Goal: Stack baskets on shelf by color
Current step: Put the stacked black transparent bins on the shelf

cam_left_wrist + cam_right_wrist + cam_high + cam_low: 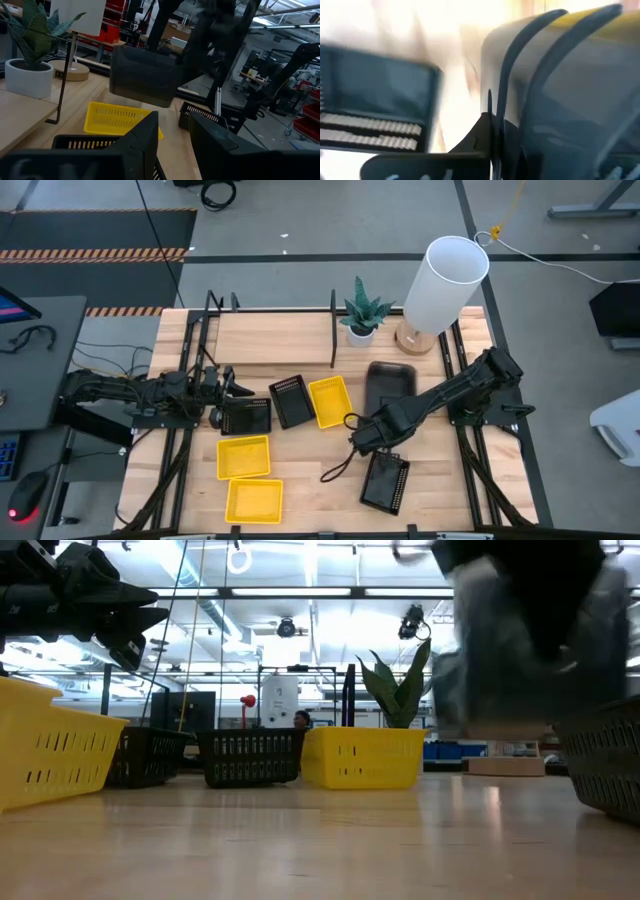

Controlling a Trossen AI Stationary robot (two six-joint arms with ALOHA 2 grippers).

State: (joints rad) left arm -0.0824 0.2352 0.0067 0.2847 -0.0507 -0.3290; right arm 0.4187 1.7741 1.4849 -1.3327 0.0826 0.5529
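Note:
My right gripper [370,430] is shut on dark grey baskets [390,383] held in the air over the table's middle right; they show lifted and blurred in the low view [520,660] and the left wrist view [145,80]. My left gripper [226,387] is open above a black mesh basket [246,416] at the table's left. Two more black mesh baskets [293,401] [385,481] and three yellow baskets [330,401] [245,457] [253,500] rest flat on the table. The shelf [275,340] runs along the far side. My right gripper holds the grey baskets at their rim [492,107], where at least two nested rims show side by side. One dark finger [480,132] lies against the rim; the other is hidden. The baskets are lifted clear of the table [520,660].
A potted plant [360,316] and a white lamp [445,280] stand at the shelf's right end. An upright black bracket stands at the shelf's right end. A loose cable loop [340,463] hangs by the right wrist. Bare tabletop shows near the front middle [320,500].

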